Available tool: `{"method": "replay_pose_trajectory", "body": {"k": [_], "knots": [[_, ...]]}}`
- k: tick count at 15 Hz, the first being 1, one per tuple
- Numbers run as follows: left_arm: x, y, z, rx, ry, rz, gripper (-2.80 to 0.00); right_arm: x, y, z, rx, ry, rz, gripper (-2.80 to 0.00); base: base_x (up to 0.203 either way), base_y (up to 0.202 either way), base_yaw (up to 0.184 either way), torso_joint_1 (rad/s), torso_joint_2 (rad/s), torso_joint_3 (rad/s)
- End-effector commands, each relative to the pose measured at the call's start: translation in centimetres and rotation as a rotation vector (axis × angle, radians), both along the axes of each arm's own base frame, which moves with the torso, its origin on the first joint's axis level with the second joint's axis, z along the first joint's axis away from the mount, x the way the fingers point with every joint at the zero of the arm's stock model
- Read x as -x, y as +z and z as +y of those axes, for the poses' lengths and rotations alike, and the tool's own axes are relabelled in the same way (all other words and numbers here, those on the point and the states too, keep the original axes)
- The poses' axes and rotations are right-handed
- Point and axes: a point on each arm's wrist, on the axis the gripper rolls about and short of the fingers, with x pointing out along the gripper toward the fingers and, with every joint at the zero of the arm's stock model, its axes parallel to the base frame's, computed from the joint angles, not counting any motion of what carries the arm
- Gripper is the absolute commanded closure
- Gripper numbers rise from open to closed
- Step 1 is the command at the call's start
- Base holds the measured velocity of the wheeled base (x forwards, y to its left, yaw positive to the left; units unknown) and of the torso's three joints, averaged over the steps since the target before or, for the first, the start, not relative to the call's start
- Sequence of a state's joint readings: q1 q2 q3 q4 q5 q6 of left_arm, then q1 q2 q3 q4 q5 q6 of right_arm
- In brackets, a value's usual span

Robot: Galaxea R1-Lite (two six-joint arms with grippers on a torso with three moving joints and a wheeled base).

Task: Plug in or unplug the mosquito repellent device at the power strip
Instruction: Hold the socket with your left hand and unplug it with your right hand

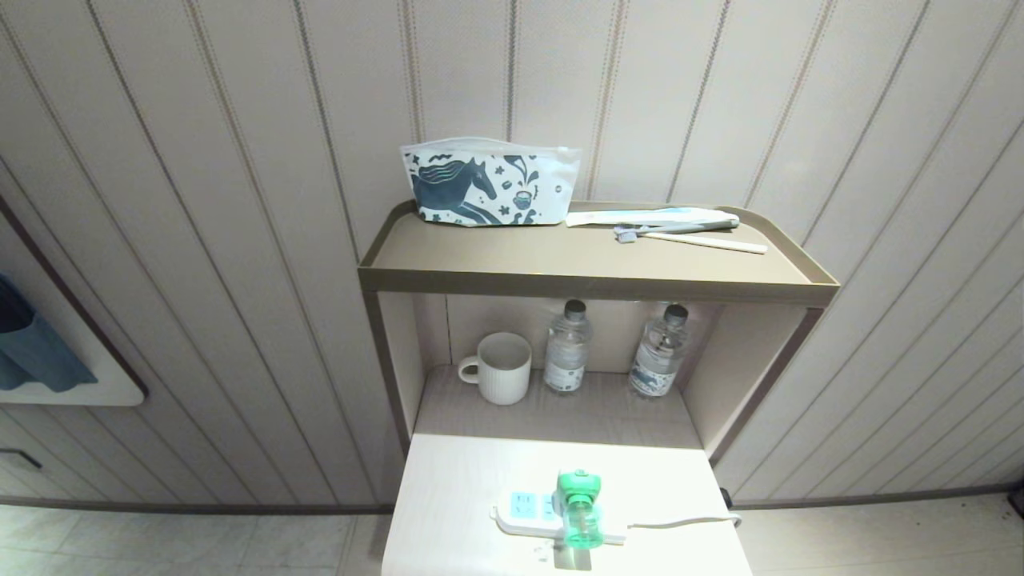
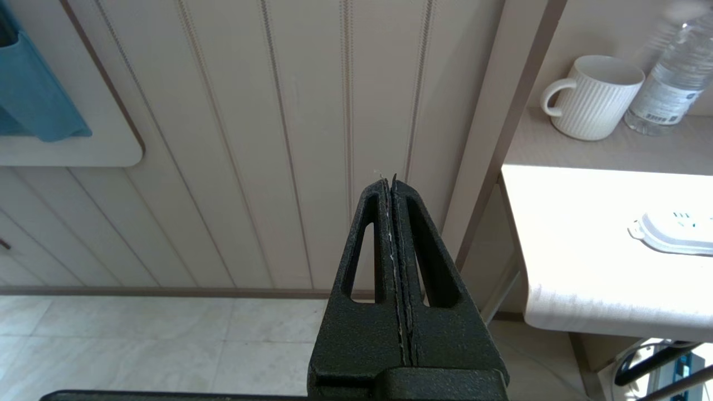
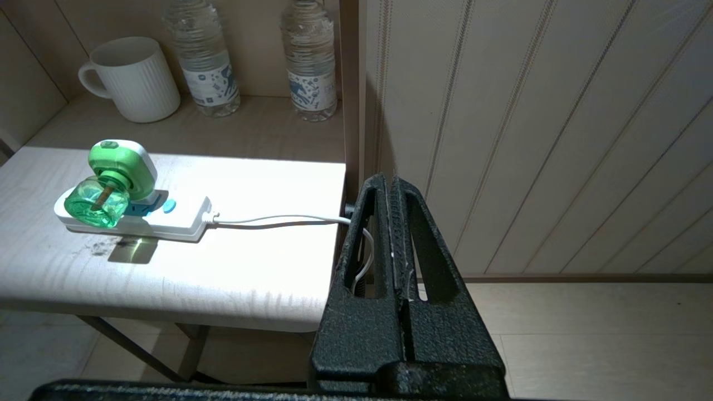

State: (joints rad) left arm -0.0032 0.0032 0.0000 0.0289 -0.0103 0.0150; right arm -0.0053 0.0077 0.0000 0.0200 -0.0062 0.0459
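Well apart from right gripper (image 3: 390,181): mosquito repellent device (image 3: 111,181), plugged into power strip (image 3: 167,220).

A tan shelf unit (image 1: 592,284) stands against the striped panelled wall (image 1: 200,240), and on its top tray a white zip pouch printed with a dark blue horse (image 1: 490,186) sits at the back left, with a flat white tube (image 1: 652,216) and two toothbrushes (image 1: 688,236) lying just beside it to the right. In the niche under that tray a ribbed white mug (image 1: 500,368) stands at the left, handle pointing left, and two clear water bottles (image 1: 567,347) (image 1: 660,350) stand upright to its right, near each other but apart. A pale wood-grain surface (image 1: 448,512) juts forward from the niche over a light tiled floor (image 1: 160,540), and well to the left of the shelf unit a blue cloth (image 1: 32,352) hangs at the wall.
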Motion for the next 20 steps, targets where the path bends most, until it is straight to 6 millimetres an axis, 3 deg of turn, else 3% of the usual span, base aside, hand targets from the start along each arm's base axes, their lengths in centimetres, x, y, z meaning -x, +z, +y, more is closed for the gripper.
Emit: {"method": "replay_pose_trajectory", "body": {"k": [1,10,15,18,20], "knots": [[0.0,0.0,0.0,0.001,0.0,0.0,0.0,0.0,0.0,0.0,0.001,-0.001,0.002,0.0,0.0,0.0,0.0,0.0,0.0,0.0],[0.0,0.0,0.0,0.003,0.0,-0.001,0.0,0.1,0.4,0.0,0.015,-0.002,-0.023,0.0,0.0,0.0,0.0,0.0,0.0,0.0],[0.0,0.0,0.0,0.003,0.0,-0.001,0.0,3.4,8.5,0.1,0.014,0.048,-0.135,0.0,0.0,0.0,0.0,0.0,0.0,0.0],[0.0,0.0,0.0,0.003,0.0,-0.001,0.0,2.0,12.4,0.3,0.008,0.106,-0.062,0.0,0.0,0.0,0.0,0.0,0.0,0.0],[0.0,0.0,0.0,0.003,0.0,-0.001,0.0,0.1,15.9,0.4,-0.02,0.161,-0.015,0.0,0.0,0.0,0.0,0.0,0.0,0.0]]}}
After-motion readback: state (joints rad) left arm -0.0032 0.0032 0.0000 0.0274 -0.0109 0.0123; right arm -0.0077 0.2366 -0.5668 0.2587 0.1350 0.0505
